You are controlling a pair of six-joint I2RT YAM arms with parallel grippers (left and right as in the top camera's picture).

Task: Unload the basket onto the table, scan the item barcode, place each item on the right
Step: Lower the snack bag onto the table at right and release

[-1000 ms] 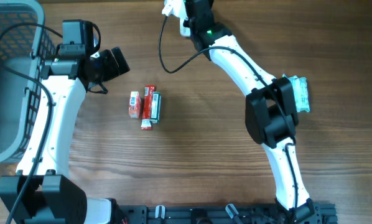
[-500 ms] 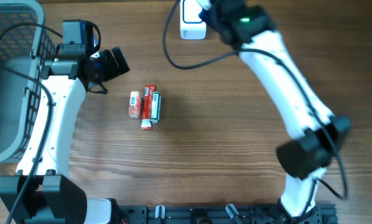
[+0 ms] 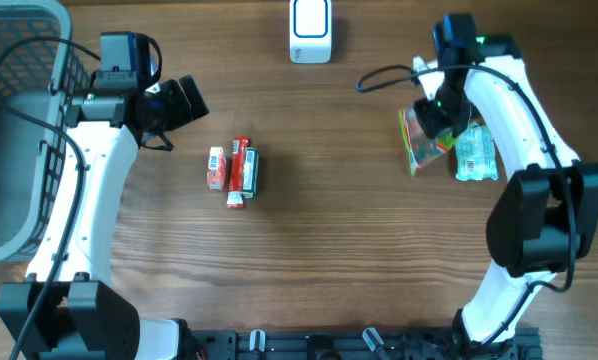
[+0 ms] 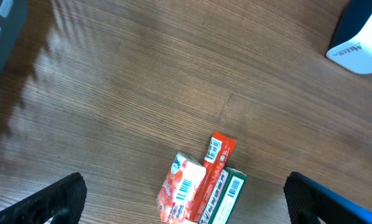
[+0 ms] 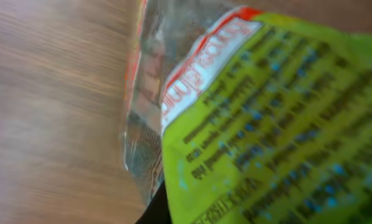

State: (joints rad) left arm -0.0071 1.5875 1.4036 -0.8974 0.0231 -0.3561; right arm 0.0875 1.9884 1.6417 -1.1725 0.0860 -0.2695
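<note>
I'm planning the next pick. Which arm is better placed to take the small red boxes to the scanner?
Left. The left gripper hangs close to the red boxes with its jaws wide open, and they show in its wrist view. The right gripper appears shut on the green packet, farther away.

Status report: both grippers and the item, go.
Left gripper open, near small red boxes. Right gripper shut on green-and-red plastic snack packet. No item between packet and white box scanner.
</note>
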